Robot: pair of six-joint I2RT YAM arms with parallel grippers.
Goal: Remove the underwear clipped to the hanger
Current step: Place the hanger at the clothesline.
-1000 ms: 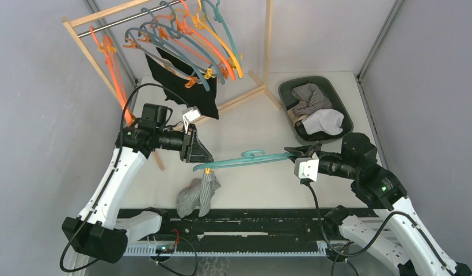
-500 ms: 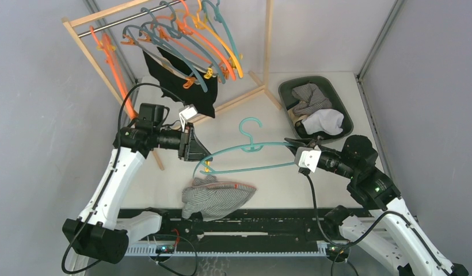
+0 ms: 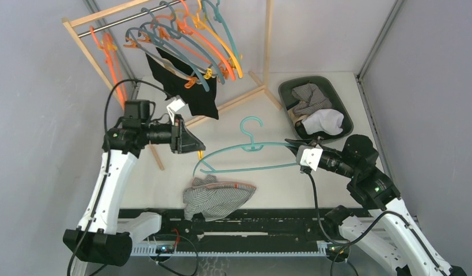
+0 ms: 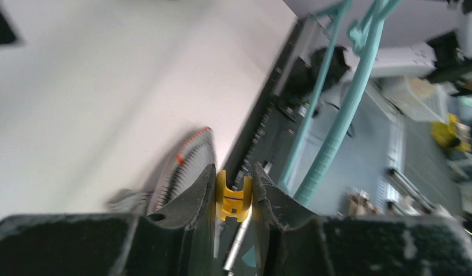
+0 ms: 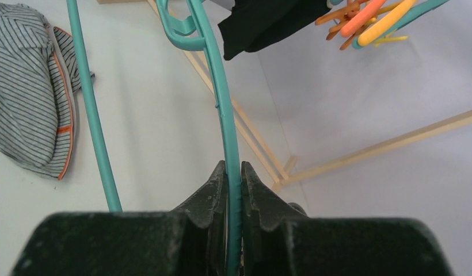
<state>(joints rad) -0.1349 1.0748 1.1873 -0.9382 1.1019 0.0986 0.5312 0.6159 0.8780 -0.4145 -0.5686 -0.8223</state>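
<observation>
While the right gripper [image 5: 233, 170] is clamped on one end of the teal hanger [image 3: 249, 147], which stretches toward the left gripper [image 4: 233, 173] pinching a yellow clip [image 4: 233, 198], the grey striped underwear [image 3: 219, 198] lies on the bench [image 3: 274, 190] below, nearer the left arm.

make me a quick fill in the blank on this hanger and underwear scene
1. The right gripper is shut on the ____ hanger.
2. The left gripper pinches a ____ clip between its fingers.
3. The striped underwear lies on the table, not in the dark ____ bin.
Missing words: teal, yellow, green.
</observation>
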